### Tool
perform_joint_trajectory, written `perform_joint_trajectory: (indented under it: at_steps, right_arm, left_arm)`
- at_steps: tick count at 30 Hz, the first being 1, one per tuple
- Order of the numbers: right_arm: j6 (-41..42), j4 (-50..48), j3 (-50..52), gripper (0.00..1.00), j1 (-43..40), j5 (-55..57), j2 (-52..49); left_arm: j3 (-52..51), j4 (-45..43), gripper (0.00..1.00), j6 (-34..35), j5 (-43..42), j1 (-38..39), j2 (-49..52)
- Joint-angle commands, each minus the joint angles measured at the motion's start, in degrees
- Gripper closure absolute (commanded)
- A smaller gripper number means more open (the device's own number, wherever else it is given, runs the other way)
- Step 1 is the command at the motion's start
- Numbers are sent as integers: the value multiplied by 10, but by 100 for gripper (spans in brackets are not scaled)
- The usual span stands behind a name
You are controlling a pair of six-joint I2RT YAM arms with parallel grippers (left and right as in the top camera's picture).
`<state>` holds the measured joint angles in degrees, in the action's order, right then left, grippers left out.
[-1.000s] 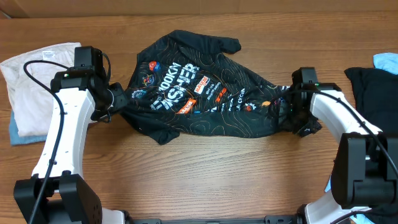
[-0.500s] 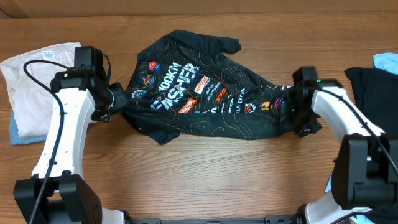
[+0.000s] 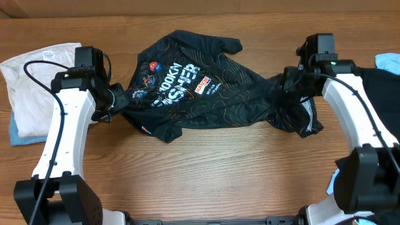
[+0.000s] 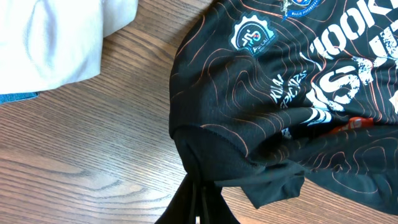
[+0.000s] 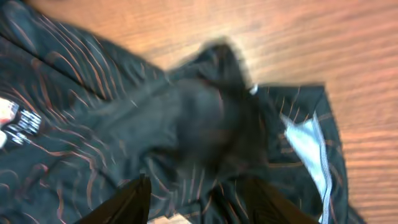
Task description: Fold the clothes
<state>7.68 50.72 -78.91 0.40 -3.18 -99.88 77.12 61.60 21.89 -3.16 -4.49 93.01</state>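
Black top [image 3: 206, 103], orange contour lines, white lettering

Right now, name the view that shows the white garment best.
Overhead: nearly all of the white garment shows. The left wrist view catches only a corner; the right wrist view shows none.

Robot lab workstation. Evidence: wood-grain table [image 3: 206, 175], white-and-black left arm [image 3: 62, 119] and right arm [image 3: 350, 109] based at near edge, loose black cable [image 3: 55, 145], white folded garment [image 3: 31, 81] and black garment [image 3: 387, 87] at ends.

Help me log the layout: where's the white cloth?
Overhead, the white cloth lies at the far left, left of the left gripper, over a blue item.
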Motion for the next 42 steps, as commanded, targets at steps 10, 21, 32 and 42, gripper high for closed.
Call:
perform_joint_trajectory:
  at_steps: [10,21,32,42]
  right_arm:
    - [-4,-63,2,47,0,12,-29]
    - [-4,-124,2,53,0,-2,-91]
    - [5,-1,2,68,-7,39,-176]
    - [5,24,0,59,-17,46,-143]
  left_arm:
    - [2,-1,96,-13,1,4,0]
    - [2,-4,96,-13,2,4,0]
    - [2,-8,95,-13,2,4,0]
    - [2,-10,95,-13,2,4,0]
